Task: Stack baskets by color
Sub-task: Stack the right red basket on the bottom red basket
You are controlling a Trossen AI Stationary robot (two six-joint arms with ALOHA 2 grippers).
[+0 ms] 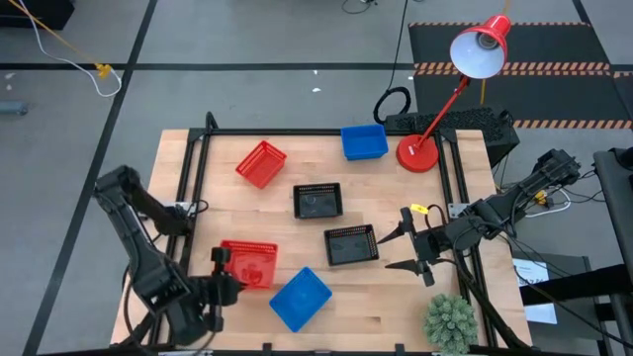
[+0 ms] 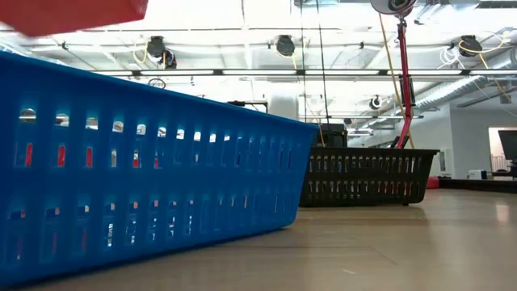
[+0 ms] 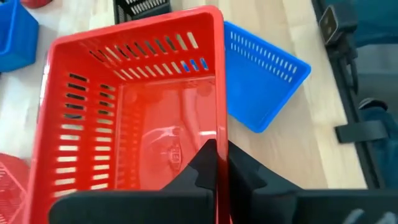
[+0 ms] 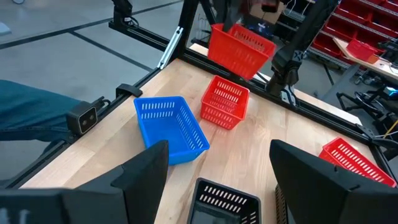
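Plastic lattice, light but slick and a little springy, was best pinched at a wall, so my left gripper (image 3: 217, 163) had its jaws closed on the red basket (image 3: 134, 112) rim, mouth up, long axis running left to right, above the desk (image 1: 396, 297)'s near-left part, while my right gripper (image 1: 415, 247) waited, jaws wide and empty.

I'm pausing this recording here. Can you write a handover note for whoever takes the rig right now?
Left gripper: shut on a wall of the held red basket, above the second red basket.
Right gripper: open, empty, beside the near black basket.
Lying singly: third red basket, far black basket, far blue basket, near blue basket.
Done: no finished stack visible.
Left: nest the reds, then stack blues and blacks.
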